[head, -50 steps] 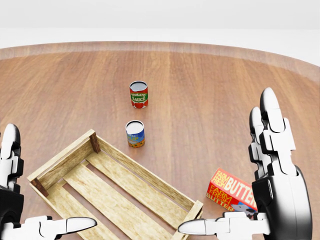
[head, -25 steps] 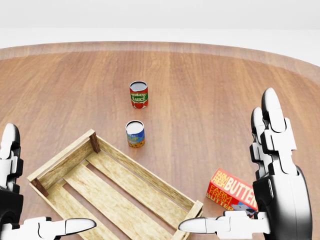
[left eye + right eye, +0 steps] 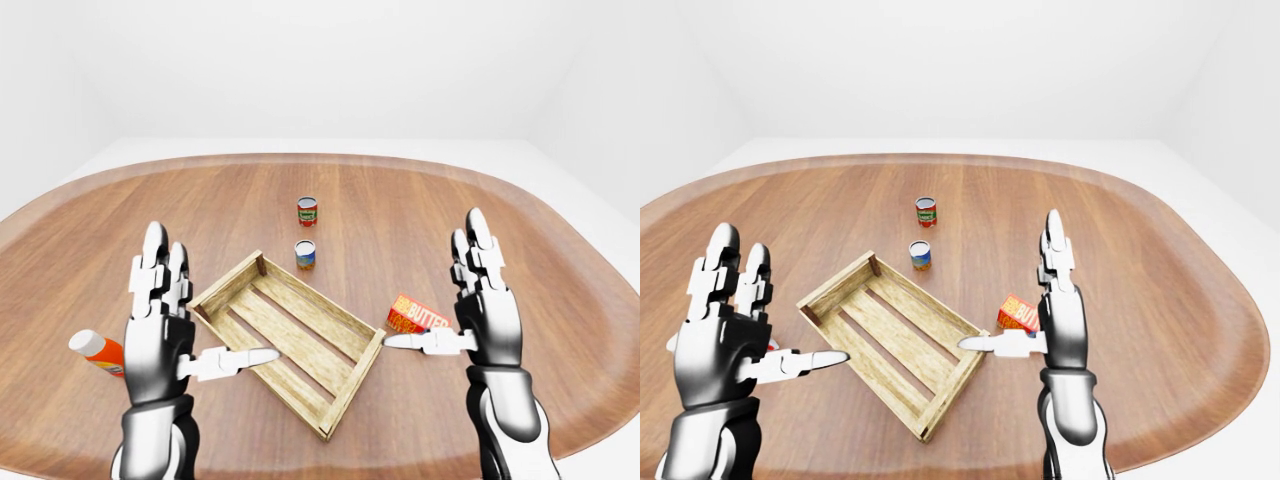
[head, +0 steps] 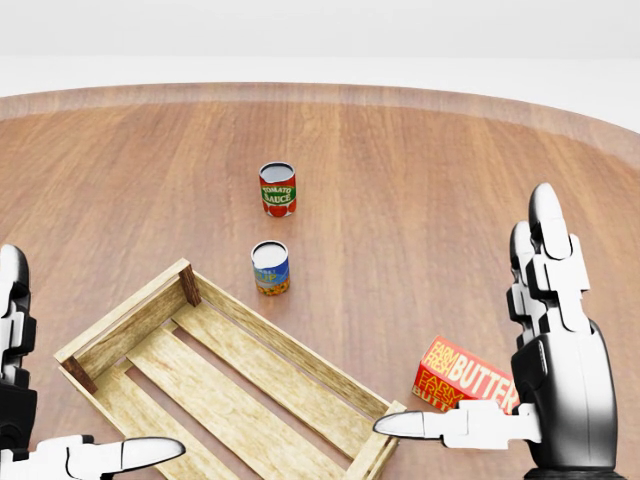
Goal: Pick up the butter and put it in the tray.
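On a round wooden table [image 3: 330,190], a red tomato-sauce can [image 4: 277,188] and a blue-labelled can [image 4: 270,267] stand beyond a slatted wooden tray [image 3: 286,338]. An orange bottle [image 3: 98,350] lies far left. The red-and-orange butter box [image 4: 463,378] lies flat, right of the tray, just beside the right hand [image 4: 556,372]. Both hands, including the left hand [image 3: 160,335], have their fingers spread, holding nothing.

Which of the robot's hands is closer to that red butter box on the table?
The right hand. It hangs open beside the red butter box, its thumb pointing toward the tray's corner. The left hand is open across the wooden slatted tray, far from it.
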You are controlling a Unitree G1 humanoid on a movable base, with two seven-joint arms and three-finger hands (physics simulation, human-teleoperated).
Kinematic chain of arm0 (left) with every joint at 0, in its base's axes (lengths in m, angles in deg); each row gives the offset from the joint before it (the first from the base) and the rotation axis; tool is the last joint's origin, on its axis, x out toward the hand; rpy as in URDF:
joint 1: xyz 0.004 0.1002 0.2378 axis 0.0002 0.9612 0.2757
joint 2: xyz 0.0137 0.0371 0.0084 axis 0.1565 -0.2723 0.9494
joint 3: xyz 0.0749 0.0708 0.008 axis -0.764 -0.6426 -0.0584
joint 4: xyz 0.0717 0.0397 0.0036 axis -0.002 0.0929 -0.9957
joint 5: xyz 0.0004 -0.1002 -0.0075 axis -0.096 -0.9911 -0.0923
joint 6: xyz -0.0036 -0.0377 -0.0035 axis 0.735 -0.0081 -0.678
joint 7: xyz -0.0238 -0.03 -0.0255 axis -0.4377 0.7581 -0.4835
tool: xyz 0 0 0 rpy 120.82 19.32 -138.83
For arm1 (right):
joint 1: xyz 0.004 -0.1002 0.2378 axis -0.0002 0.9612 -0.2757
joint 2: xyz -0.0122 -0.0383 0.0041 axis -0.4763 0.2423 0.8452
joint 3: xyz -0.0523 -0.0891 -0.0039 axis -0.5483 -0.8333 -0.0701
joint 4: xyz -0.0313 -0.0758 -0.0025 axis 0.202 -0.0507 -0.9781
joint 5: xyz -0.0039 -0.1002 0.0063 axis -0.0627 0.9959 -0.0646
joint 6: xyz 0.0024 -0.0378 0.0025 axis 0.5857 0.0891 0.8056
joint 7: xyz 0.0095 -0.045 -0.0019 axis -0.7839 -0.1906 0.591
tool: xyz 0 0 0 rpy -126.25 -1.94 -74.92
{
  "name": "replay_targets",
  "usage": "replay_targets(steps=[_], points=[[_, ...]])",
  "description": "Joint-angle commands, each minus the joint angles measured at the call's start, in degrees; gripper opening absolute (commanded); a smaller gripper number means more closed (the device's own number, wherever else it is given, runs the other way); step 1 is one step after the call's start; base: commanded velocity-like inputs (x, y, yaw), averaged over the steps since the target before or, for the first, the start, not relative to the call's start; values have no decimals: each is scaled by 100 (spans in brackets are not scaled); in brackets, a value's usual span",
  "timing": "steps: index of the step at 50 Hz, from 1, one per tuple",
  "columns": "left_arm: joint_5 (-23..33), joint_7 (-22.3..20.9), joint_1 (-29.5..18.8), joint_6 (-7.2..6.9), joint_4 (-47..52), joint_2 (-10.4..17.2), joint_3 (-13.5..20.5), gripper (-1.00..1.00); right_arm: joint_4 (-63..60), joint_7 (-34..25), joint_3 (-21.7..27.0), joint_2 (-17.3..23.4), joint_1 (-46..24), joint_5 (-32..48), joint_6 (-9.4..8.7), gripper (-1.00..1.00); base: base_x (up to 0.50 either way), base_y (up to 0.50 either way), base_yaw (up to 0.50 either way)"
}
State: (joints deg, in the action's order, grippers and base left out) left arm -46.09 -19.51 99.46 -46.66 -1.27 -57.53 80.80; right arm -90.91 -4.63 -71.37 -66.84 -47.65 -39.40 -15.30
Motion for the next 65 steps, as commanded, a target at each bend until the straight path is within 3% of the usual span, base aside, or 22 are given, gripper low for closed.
replay_targets(steps=[1,9,19,21,25,27,36,42,65], points=[[-60,-48,-26,0,42,-50,181,100,686,-162,469,19,-665,-109,0,100,0,0,0],[105,48,-81,0,-111,-27,40,100,478,-377,607,257,-1430,566,0,100,0,0,0],[0,10,-77,0,-61,-39,165,100,1052,-691,479,582,-2556,1514,0,100,0,0,0],[17,6,-72,0,-60,-44,154,100,1414,-909,227,805,-2726,2017,0,100,0,0,0],[33,12,-96,0,-88,-43,143,100,1593,-1345,273,803,-2880,2404,0,100,0,0,0],[44,17,-96,0,-103,-40,136,100,1883,-1670,57,1023,-2982,2856,0,100,0,0,0],[15,10,-163,0,-223,-39,195,100,2649,-2906,-49,1026,-3236,4236,0,100,0,0,0],[31,12,-97,0,-118,-46,149,100,2962,-3361,118,865,-3139,4362,0,100,0,0,0],[97,74,-90,0,-217,1,10,100,2537,-3356,331,906,-2870,4169,0,100,0,0,0]])
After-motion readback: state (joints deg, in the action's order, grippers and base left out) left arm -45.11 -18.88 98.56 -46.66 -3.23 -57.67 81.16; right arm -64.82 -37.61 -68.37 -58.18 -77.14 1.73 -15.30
